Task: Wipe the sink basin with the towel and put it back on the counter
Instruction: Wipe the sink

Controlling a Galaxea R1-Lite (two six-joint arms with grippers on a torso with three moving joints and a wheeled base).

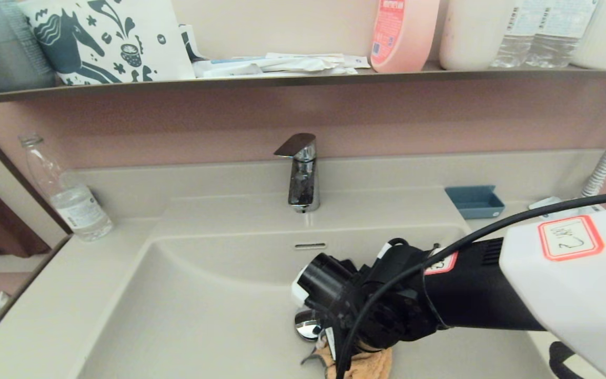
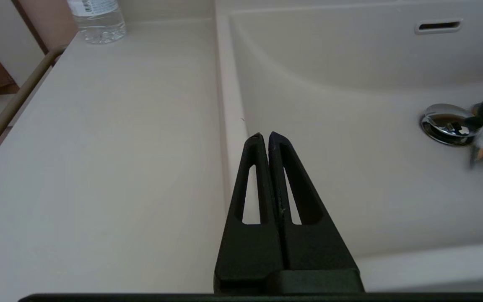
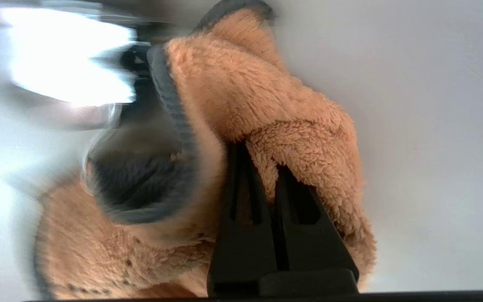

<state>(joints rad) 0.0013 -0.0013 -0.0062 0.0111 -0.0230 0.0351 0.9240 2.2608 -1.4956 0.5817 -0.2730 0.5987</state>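
One towel [image 3: 266, 126], bunched on the basin [image 1: 203, 316] floor just beside the drain plug [image 1: 307, 325], pinched in the right gripper [image 3: 262, 163]. Head view hides that grip; right wrist view shows it. Left gripper [image 2: 265, 137] closed, empty, over the basin's edge at the counter [image 2: 99, 147]. Bottle [image 1: 69, 197] back left, faucet [image 1: 301, 173] behind.

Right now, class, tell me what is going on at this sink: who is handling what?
The right gripper is down in the sink basin, its fingers shut on the orange towel, which is pressed to the basin floor beside the chrome drain plug. The left gripper is idle, shut and empty, above the basin's left rim by the counter. A water bottle stands on the counter's far left, and the faucet is behind the basin.
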